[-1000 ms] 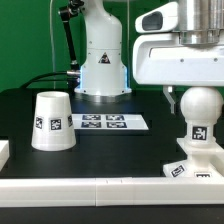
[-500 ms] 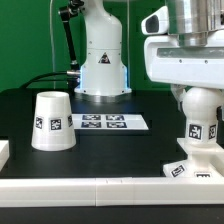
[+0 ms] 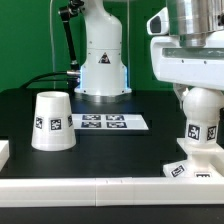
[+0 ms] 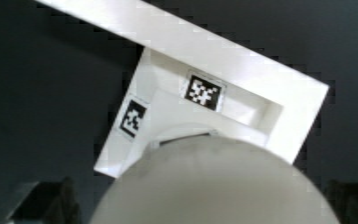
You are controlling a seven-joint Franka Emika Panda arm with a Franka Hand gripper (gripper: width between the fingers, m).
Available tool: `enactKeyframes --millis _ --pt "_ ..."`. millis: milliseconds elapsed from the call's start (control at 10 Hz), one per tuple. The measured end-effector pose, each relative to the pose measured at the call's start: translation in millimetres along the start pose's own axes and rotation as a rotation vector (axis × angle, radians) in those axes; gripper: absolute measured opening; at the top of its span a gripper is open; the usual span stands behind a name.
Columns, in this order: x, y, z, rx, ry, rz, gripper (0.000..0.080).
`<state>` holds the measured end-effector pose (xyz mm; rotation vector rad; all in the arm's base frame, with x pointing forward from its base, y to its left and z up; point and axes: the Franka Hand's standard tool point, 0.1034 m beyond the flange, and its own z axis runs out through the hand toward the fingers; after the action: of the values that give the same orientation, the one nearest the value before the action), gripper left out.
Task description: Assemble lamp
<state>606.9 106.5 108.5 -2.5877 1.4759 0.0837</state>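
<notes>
Bulb [image 3: 199, 105] sits on base [image 3: 190, 165] neck, near front wall at exterior view's right; shade [image 3: 51, 121] stands well apart at left. I hold gripper [image 3: 197, 88] right above bulb. Fingers [image 4: 43, 199] barely visible either side; whether they grip bulb, I cannot tell. For good seating: keep wrist centred over bulb, axis vertical, turn slowly, watch base for slipping.

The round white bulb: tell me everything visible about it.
The round matte white plastic bulb stands upright on the neck of the flat square white base, at the exterior view's right. Its smooth dome narrows into a stem bearing a black-and-white square tag. The robot's claw sits directly above its top; whether the claw touches or grips it cannot be told. In the wrist view the dome fills the foreground.
</notes>
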Motion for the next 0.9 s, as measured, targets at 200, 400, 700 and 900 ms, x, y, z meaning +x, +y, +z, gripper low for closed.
enactKeyframes --millis 200,400,700,900 --pt "-5.3 -2.3 -2.9 -0.002 0.001 -0.11 0.0698" --pt "-4.6 -1.4 -1.6 -0.004 -0.001 -0.258 0.0698" --pt "-3.4 -0.6 -1.5 -0.018 0.011 -0.572 0.0698" --pt "0.4 1.0 -1.9 -0.057 0.034 -0.93 0.0698"
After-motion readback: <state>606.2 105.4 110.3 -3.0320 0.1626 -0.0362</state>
